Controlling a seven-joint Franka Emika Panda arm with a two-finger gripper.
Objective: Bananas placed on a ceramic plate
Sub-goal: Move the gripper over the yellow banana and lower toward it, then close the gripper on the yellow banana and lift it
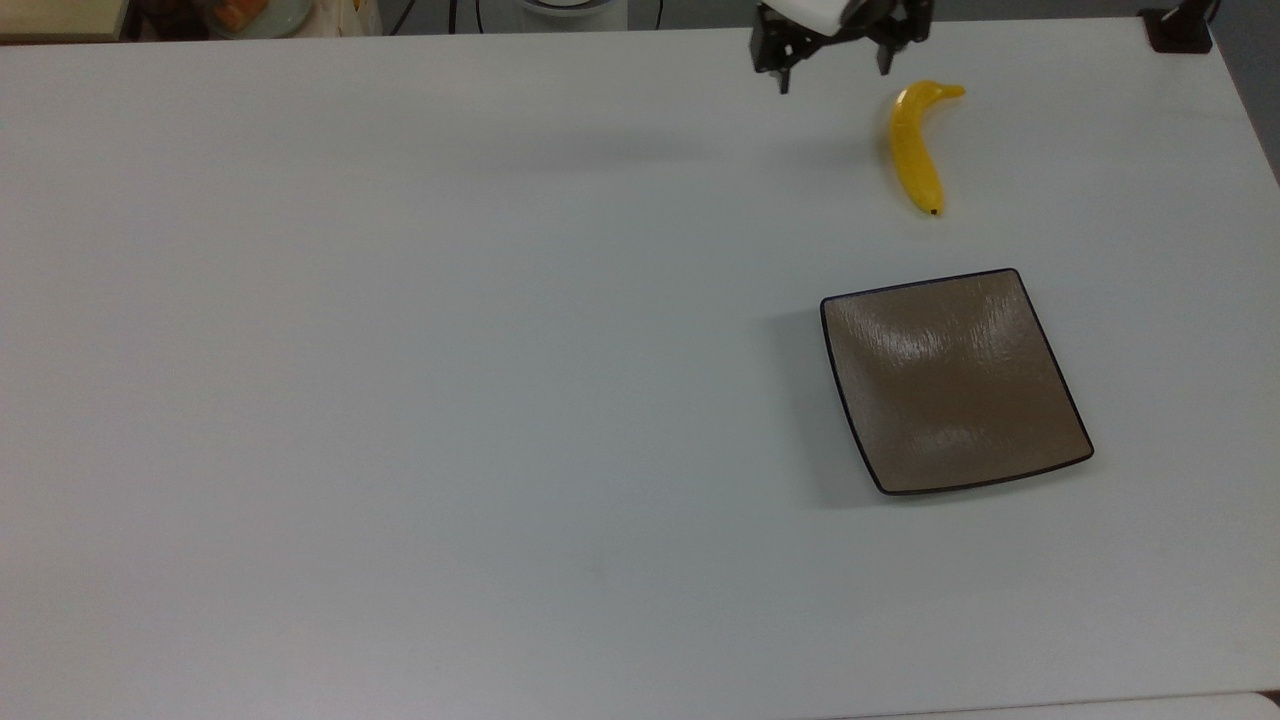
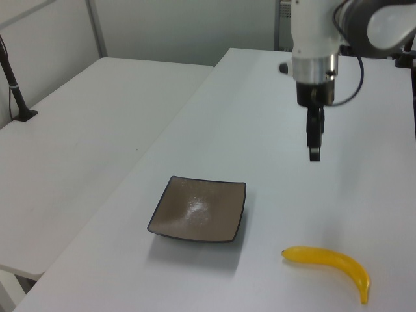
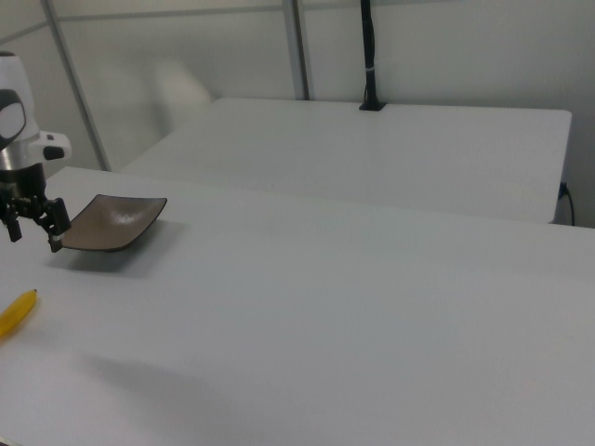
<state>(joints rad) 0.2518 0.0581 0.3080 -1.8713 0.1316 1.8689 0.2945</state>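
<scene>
A bright yellow banana (image 1: 915,150) lies flat on the white table (image 1: 450,350), near the far edge at the top view's right. A square brown plate (image 1: 955,380) sits nearer, just below it in the top view, with nothing on it. My gripper (image 1: 833,75) hangs open in the air just to the top view's left of the banana's stem end, touching nothing. In the left view the gripper (image 2: 314,153) hovers above the table beyond the banana (image 2: 328,260) and the plate (image 2: 198,209). In the right view the gripper (image 3: 34,237) stands in front of the plate (image 3: 112,223), above the banana (image 3: 17,311).
A black clamp base (image 1: 1180,30) stands on the far right corner in the top view. A second white table (image 2: 84,130) with a black post (image 2: 16,84) stands alongside. Some clutter (image 1: 250,15) lies beyond the far edge.
</scene>
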